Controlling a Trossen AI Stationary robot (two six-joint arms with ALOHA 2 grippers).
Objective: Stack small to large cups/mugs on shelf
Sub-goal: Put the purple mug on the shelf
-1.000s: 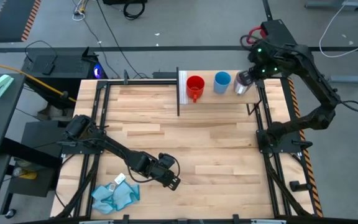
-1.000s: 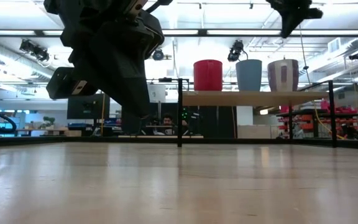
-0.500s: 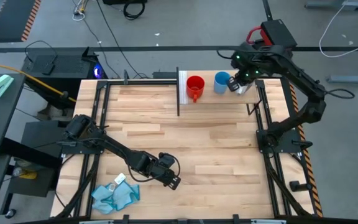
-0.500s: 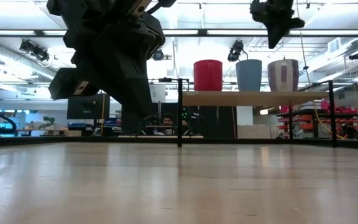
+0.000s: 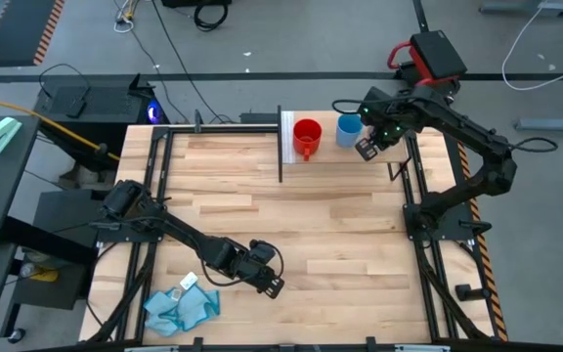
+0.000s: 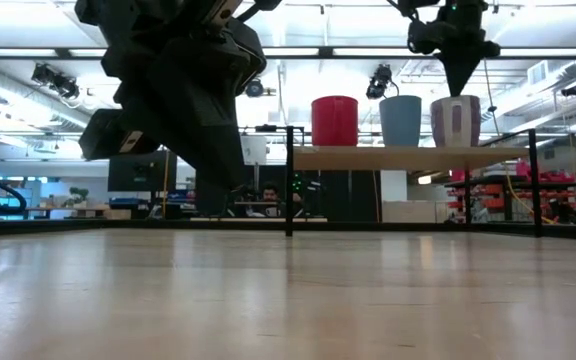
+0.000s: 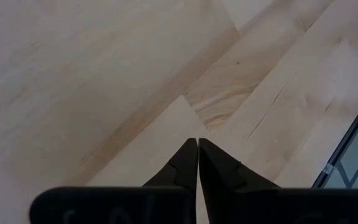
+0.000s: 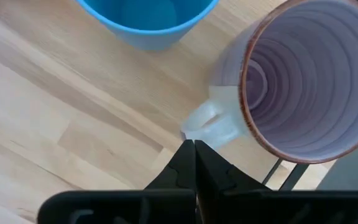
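Note:
Three cups stand upright in a row on the shelf point(image 5: 332, 152) point(image 6: 408, 153): a red mug point(image 5: 307, 135) point(image 6: 335, 120), a light-blue cup point(image 5: 349, 128) point(image 6: 401, 120) point(image 8: 146, 18) and a pale purple mug point(image 6: 455, 120) point(image 8: 303, 81). In the high view my right arm covers the purple mug. My right gripper point(image 8: 194, 143) point(image 6: 460, 88) is shut and points down just over that mug's handle. My left gripper point(image 7: 197, 142) point(image 5: 270, 284) is shut, waiting low over the table's near part. My right gripper's shut fingertips point(image 8: 185, 152) come from above at the purple mug's handle point(image 8: 213, 121), by its outer edge. Whether they touch it, I cannot tell. The mug stands upright on the shelf.
A thin dark upright panel point(image 5: 280, 147) and a white strip point(image 5: 286, 137) bound the shelf's left end. A teal cloth point(image 5: 179, 308) lies at the table's near left corner. Black frame rails point(image 5: 413, 186) run along the table's sides. The tabletop's middle point(image 5: 330, 215) is bare wood.
My right gripper has swung from above the shelf's right end toward the table's near side and come down over the purple mug, turning as it went. The three cups have stayed in place.

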